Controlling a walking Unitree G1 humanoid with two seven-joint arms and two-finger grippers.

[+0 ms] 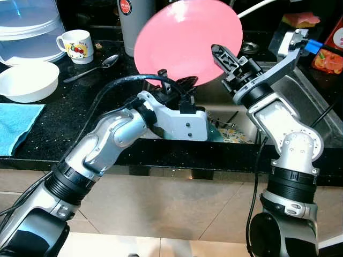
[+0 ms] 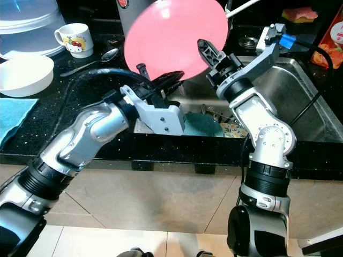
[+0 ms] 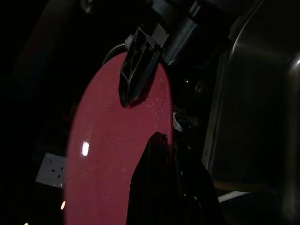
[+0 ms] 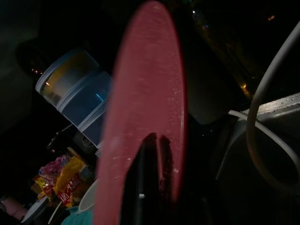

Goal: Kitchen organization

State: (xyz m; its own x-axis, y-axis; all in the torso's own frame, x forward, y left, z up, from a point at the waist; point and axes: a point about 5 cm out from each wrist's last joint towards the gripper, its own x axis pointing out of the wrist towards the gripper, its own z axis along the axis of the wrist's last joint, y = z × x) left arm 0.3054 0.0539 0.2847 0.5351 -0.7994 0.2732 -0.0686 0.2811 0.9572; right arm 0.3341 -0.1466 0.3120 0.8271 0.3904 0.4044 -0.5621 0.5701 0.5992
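Note:
A round pink plate (image 1: 185, 40) is held up on edge over the left end of the sink (image 1: 303, 93). My left gripper (image 1: 172, 81) is shut on the plate's lower rim, one black finger (image 3: 154, 178) across its face. My right gripper (image 1: 218, 55) is shut on the plate's right rim from the sink side; its fingertip (image 3: 136, 75) lies on the plate's face. In the right wrist view the plate (image 4: 145, 117) stands nearly edge-on, with a finger (image 4: 147, 183) against it.
On the black counter to the left are a white bowl (image 1: 27, 80), a printed mug (image 1: 77, 45), a spoon (image 1: 96, 67), a blue cloth (image 1: 16, 126) and clear lidded containers (image 1: 27, 27). A steel canister (image 1: 128, 29) stands behind the plate. Dishes (image 1: 236, 134) lie in the sink.

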